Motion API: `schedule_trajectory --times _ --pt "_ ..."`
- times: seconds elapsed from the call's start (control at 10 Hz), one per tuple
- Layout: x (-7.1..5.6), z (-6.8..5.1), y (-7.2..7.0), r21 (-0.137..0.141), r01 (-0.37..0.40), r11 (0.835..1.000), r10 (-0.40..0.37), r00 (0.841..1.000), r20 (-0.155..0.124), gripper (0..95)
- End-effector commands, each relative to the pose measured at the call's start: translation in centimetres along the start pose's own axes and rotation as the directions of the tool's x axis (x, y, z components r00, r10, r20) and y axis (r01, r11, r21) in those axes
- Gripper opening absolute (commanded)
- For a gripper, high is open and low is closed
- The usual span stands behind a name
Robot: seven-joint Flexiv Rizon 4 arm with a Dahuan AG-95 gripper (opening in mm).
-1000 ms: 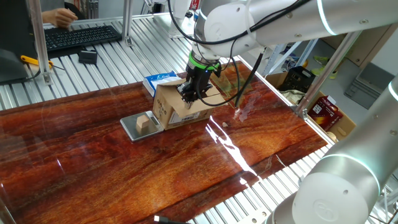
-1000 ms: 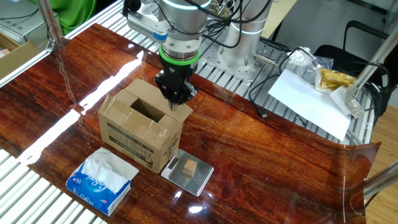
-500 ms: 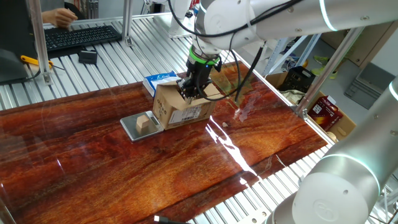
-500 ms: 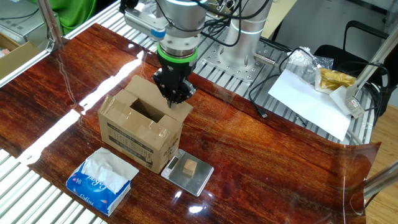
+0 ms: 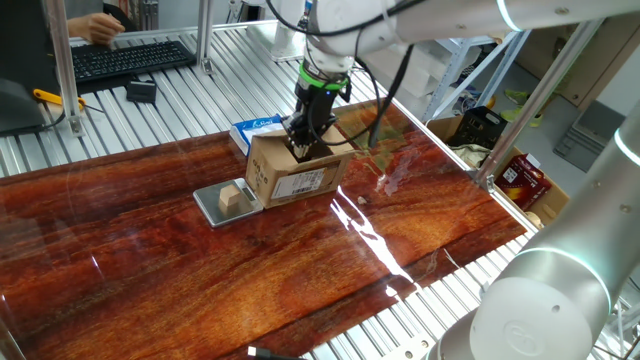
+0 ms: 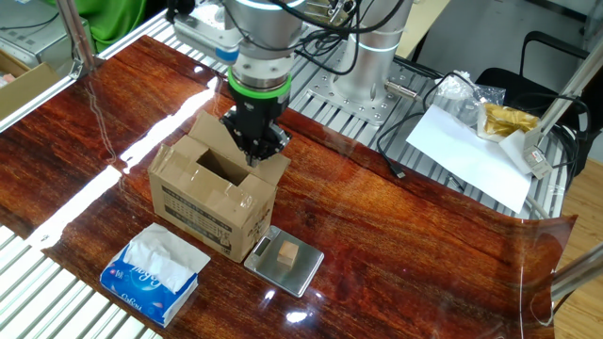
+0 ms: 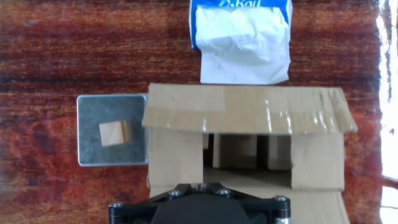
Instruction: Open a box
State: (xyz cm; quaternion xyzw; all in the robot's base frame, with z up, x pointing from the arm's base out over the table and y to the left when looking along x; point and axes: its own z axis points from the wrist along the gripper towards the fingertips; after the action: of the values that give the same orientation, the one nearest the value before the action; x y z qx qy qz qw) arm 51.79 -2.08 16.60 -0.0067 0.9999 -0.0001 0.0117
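The box (image 6: 209, 198) is a brown cardboard carton in the middle of the wooden table, with a white label (image 5: 312, 181) on one side. It also shows in the hand view (image 7: 249, 109). Its taped far flap is folded inward, the side flaps lie partly in, and a dark opening (image 7: 245, 152) shows between them. My gripper (image 6: 252, 155) is directly over the box's top at the edge of the opening, fingers pressed together with nothing seen between them. It also shows in both fixed views (image 5: 301, 148) and the hand view (image 7: 199, 185).
A blue-and-white tissue packet (image 6: 155, 273) lies beside the box. A grey metal plate (image 6: 270, 271) with a small wooden cube (image 6: 287, 253) on it sits against the box's other side. A keyboard (image 5: 130, 58) and cables lie beyond the table.
My gripper has shifted a little from the box's rim toward the middle of the opening. The box, packet and plate have not moved.
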Motion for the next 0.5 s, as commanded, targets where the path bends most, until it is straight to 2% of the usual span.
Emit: schedule_trajectory --times 0.1,0.5 --pt "-0.4 0.0 -0.1 0.000 0.006 1.000 -0.006 1.000 0.000 0.0" --pt "-2.1 0.5 -0.3 0.000 0.019 1.000 -0.019 1.000 0.001 0.0"
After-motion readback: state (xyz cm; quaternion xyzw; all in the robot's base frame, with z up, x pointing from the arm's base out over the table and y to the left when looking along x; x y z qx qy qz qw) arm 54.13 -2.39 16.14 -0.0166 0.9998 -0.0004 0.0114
